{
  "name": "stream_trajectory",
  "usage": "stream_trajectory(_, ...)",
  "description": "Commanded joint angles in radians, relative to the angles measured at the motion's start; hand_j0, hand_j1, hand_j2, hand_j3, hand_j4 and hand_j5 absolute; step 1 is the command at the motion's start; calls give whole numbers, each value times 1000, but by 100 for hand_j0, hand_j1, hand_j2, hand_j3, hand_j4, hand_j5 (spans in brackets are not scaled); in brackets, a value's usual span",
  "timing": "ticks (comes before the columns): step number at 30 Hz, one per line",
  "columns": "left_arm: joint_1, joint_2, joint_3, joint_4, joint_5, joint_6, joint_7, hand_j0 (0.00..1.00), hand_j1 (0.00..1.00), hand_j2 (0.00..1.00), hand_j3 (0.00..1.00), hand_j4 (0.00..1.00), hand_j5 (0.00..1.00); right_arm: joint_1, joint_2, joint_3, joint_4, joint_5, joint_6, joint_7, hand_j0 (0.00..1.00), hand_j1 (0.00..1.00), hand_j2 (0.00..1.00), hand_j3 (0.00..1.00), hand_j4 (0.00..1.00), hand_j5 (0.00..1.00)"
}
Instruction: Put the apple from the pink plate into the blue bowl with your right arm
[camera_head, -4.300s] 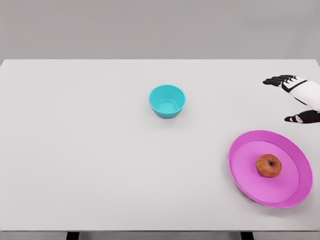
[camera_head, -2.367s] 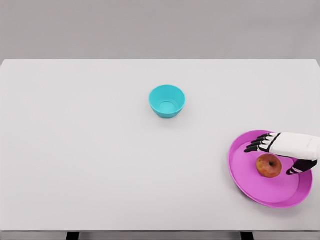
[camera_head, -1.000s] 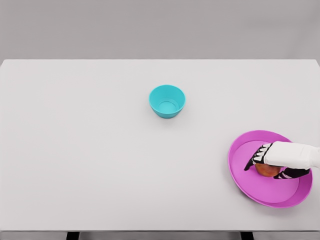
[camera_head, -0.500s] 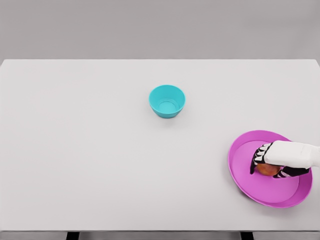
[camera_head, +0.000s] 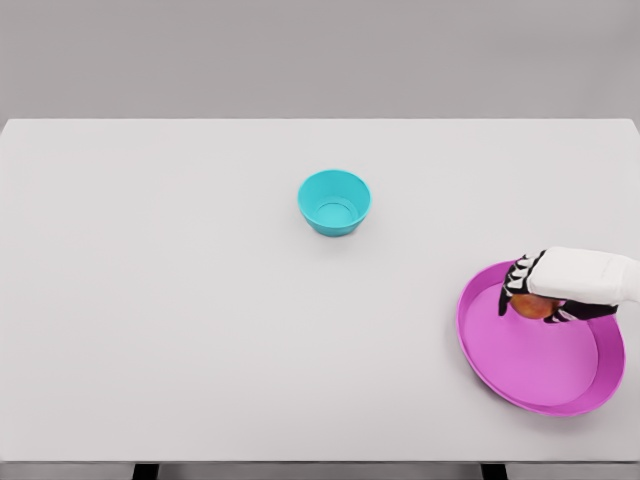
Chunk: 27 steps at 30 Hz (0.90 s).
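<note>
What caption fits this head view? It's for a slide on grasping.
Right hand grips the apple above the pink plate; the blue bowl sits empty, far left.

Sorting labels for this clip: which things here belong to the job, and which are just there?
Part of the job: apple, held in the right hand; pink plate; blue bowl.
Just there: only the white table; nothing else lies on it.
</note>
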<state>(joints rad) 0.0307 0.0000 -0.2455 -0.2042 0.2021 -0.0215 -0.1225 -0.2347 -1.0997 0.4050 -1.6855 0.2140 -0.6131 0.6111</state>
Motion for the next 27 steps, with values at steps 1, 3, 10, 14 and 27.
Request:
stream_trajectory(1,0,0,0,0,0,0,0,100,100,100,100,100,100,-8,12,0,1,-5,2,0,58,58,58,58,58,58)
stream_trajectory(3,0,0,0,0,0,0,0,100,100,100,100,100,100,-26,27,0,4,-5,2,0,58,58,58,58,58,58)
stream_trajectory(10,0,0,0,0,0,0,0,100,100,100,100,100,100,-61,60,1,7,-4,2,0,57,57,57,57,57,57)
stream_trajectory(14,0,0,0,-1,0,0,0,100,100,100,100,100,100,-83,72,3,7,-4,2,0,52,52,52,52,52,52)
stream_trajectory(27,0,0,0,0,0,0,0,100,100,100,100,100,100,-179,185,11,104,25,2,0,48,48,48,48,48,48)
